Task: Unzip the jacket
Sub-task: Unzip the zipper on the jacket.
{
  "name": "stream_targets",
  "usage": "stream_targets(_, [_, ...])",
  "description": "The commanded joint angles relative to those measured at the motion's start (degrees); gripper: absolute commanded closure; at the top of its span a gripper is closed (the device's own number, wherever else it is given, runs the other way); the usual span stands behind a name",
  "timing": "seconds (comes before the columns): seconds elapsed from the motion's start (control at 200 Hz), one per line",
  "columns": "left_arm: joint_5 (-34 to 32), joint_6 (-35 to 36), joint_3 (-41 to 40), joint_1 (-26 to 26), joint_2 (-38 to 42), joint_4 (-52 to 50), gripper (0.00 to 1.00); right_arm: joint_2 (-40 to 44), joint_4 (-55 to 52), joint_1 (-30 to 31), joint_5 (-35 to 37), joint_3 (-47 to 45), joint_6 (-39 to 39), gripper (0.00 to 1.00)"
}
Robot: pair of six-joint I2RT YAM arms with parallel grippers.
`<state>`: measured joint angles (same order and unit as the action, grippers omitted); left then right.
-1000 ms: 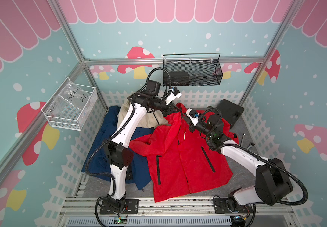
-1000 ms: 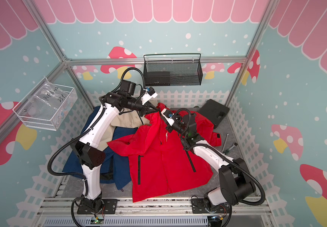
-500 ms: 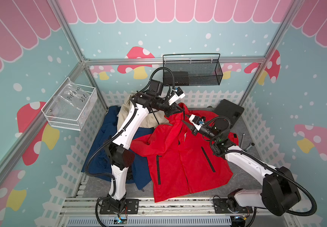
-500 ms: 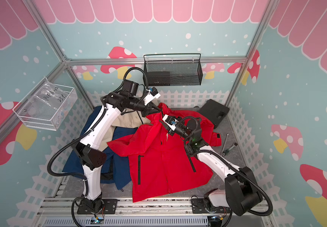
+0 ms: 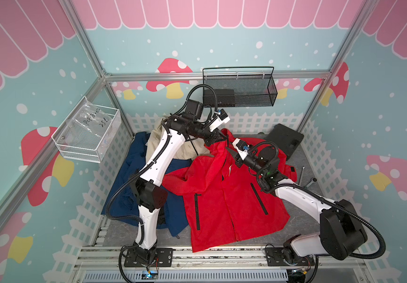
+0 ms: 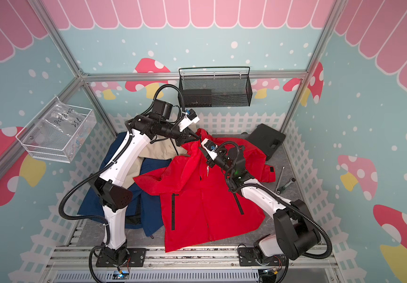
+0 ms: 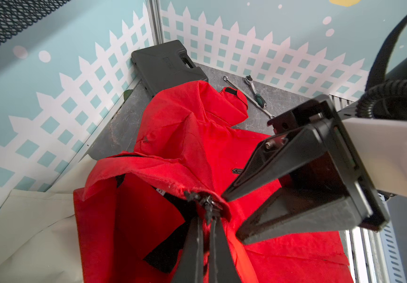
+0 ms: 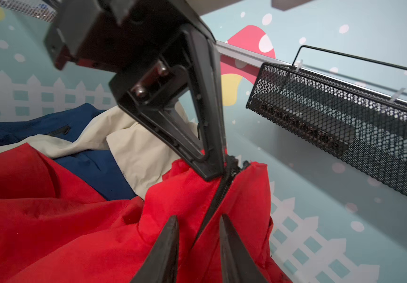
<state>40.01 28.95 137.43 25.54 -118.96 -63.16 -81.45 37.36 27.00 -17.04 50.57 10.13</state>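
Left gripper (image 7: 206, 215) is clamping the raised collar tip of the red jacket (image 5: 222, 196). Right gripper (image 8: 197, 220), jaws narrowly apart and barely shifted, is still straddling the closed zipper (image 8: 219, 193) just below, so unzipping is probably not yet starting. The jacket is sprawling across the grey tabletop (image 5: 300, 226), with mushroom-papered walls surrounding it.

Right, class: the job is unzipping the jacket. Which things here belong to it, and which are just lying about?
Job: red jacket, its zip, left gripper (shut on the jacket), right gripper (open at the zip).
Lying about: blue jacket, beige jacket, black case, ratchet, mesh basket.
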Motion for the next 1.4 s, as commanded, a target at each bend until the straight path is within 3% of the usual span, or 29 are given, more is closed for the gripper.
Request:
stream_targets(0.0, [0.71,1.72,2.23,0.21,0.23,-0.37,1.00,0.06,1.15,0.15,4.67,1.53,-1.20,0.73])
stream_targets(0.125, [0.71,1.88,2.12,0.30,0.32,-0.48,1.00,-0.56,1.22,0.06,3.85,2.17,-1.30,0.77])
stream_targets(0.21, [0.51,1.89,2.15,0.30,0.22,-0.54,1.00,0.35,2.63,0.15,-2.29,0.84,0.36,0.79])
stream_targets(0.325, [0.16,1.81,2.39,0.32,-0.03,-0.56,1.00,3.51,7.94,0.14,-9.63,-4.37,1.49,0.77])
stream_targets(0.5, [0.15,1.64,2.75,0.39,-0.45,-0.54,1.00,4.48,8.59,0.48,-13.20,-5.62,0.32,0.73])
stream_targets(0.901, [0.45,1.11,3.29,0.56,-0.64,-0.55,1.00,-0.77,6.30,1.10,-2.05,-0.15,-6.92,0.61])
stream_targets(1.181, [0.27,1.11,2.94,0.73,-0.83,-0.62,1.00,-0.65,3.84,1.03,4.51,0.04,-8.09,0.70])
stream_targets(1.396, [-0.10,1.29,2.96,0.83,-0.75,-0.97,1.00,-1.25,2.83,0.87,5.61,0.85,-7.84,0.77])
